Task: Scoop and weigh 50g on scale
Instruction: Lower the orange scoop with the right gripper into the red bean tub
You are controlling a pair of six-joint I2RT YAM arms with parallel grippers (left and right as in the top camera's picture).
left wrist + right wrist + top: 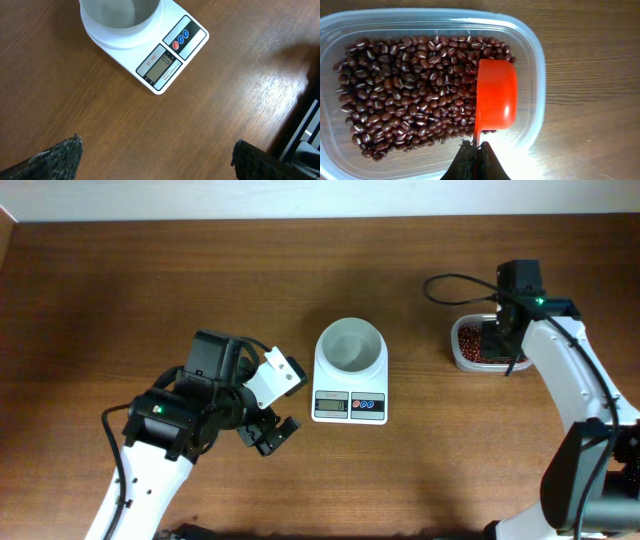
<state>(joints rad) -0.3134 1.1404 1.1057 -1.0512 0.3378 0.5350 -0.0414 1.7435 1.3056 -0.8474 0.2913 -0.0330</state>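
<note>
The scale (349,406) sits near the middle of the wooden table (100,300), with its round white bowl (349,345) on the far half. Its grey display and 3 small oval buttons (1 red, 2 blue in the left wrist view) are on the near half. In the left wrist view the scale (165,60) lies at an angle across the top of the picture.

The beans (470,345) are in a clear plastic container (457,360) to the right of the scale, apart from it with a strip of wood between. From the right wrist the beans (405,90) cover most of the floor of the container (535,65). An orange scoop (495,95) lies among them at the right end, with its handle pointing back to the camera. Which way its mouth faces I cannot tell.

The right gripper (476,155) has its jaws pressed together on the scoop's handle. From overhead the right gripper (500,340) and its wrist hide the middle of the container, and a black cable (450,280) loops over the table just behind it.

The left gripper (268,432) hangs over the wood left of the scale's near corner, touching nothing. In its own view the left gripper (157,160) has its jaws wide apart, with 1 dark fingertip (60,155) in each lower corner.
</note>
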